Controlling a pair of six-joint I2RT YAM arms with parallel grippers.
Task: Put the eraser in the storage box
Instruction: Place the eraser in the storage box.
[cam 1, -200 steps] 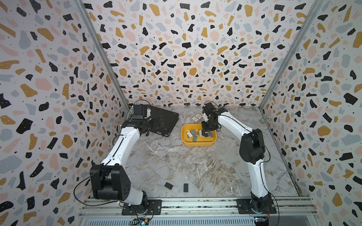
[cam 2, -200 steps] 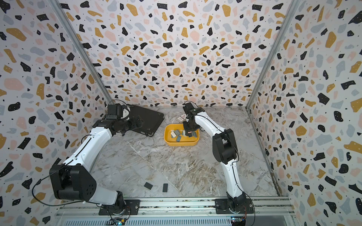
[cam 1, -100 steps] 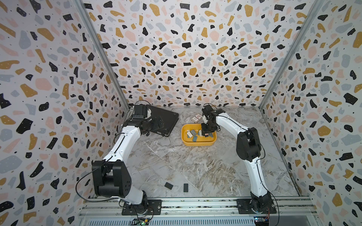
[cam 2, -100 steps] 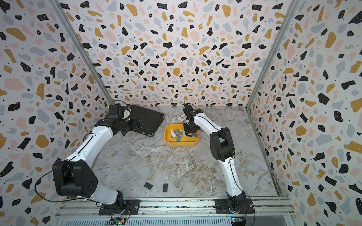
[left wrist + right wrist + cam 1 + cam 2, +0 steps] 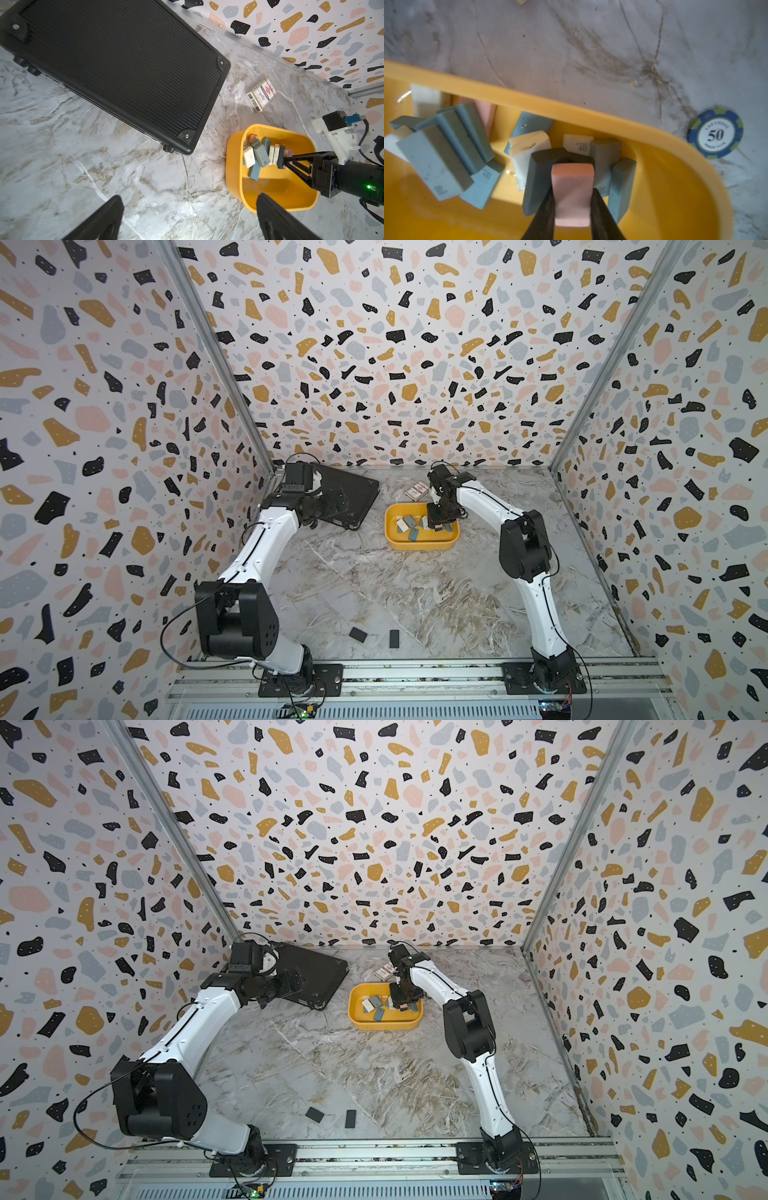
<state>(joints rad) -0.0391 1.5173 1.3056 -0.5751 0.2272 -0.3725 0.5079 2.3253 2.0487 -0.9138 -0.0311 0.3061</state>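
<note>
White links (image 5: 259, 547) join boxy black joint housings (image 5: 524, 545), with thin black cables (image 5: 162, 637) alongside.

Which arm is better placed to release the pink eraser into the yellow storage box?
Right. The right gripper grips the pink eraser inside the storage box; the left gripper is open, empty, near the black case.

The storage box (image 5: 233, 172) is smooth, glossy yellow plastic; the pink eraser (image 5: 572, 193) looks matt and rubbery. The black case (image 5: 116, 68) has a finely ribbed matt shell, the card pack (image 5: 262, 94) is printed cardboard with a slight sheen, and the table (image 5: 104, 166) is smooth, marble-patterned and softly shiny.
</note>
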